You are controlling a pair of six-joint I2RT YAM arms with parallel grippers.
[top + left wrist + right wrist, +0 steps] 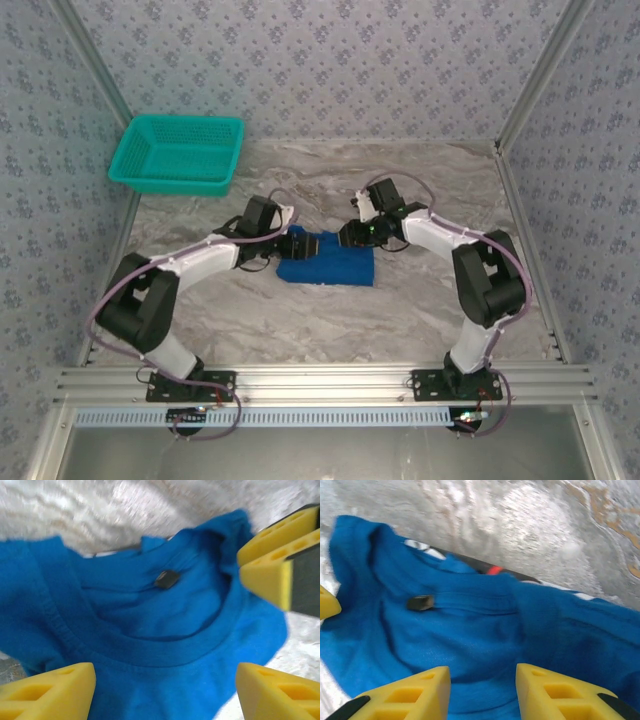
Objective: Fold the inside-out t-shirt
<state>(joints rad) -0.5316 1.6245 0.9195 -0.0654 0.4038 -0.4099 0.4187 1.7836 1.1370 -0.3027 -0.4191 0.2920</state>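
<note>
The left jaws stand spread wide above the collar point(165, 650), holding nothing. The right jaws are partly apart and look empty too. Between them the t-shirt point(330, 266) lies in a compact fold mid-tabletop point(300, 325). A shallow pinch could catch only the top layer and drag the fold open. Beyond sits the basket point(180, 152).

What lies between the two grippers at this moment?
The inside-out t-shirt: the top external view shows its far edge between the left gripper and the right gripper.
</note>
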